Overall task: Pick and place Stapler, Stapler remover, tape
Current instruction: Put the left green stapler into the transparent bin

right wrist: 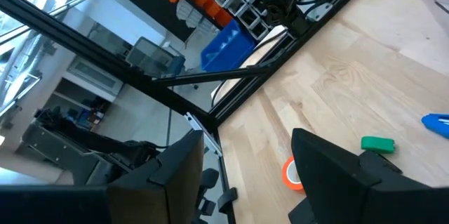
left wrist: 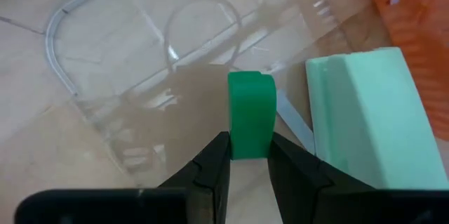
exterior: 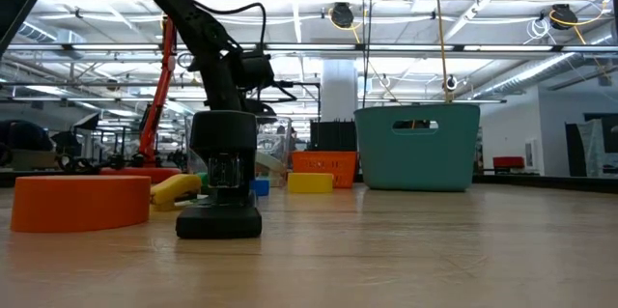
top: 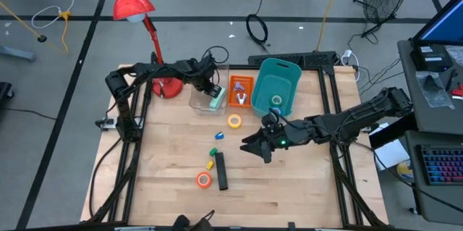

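Left claw pinches a small green stapler above the clear container, seemingly for release inside; right claw hovers open mid-desk, near the yellow tape and stapler

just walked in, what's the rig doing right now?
The left tool is shut on a small green stapler, holding it over the clear bin, where a pale green block already lies. The right tool hangs open above mid-table, holding nothing. Still out on the wood: a yellow roll, an orange roll and a black stapler. An orange tray and a teal basket stand beside the clear bin.
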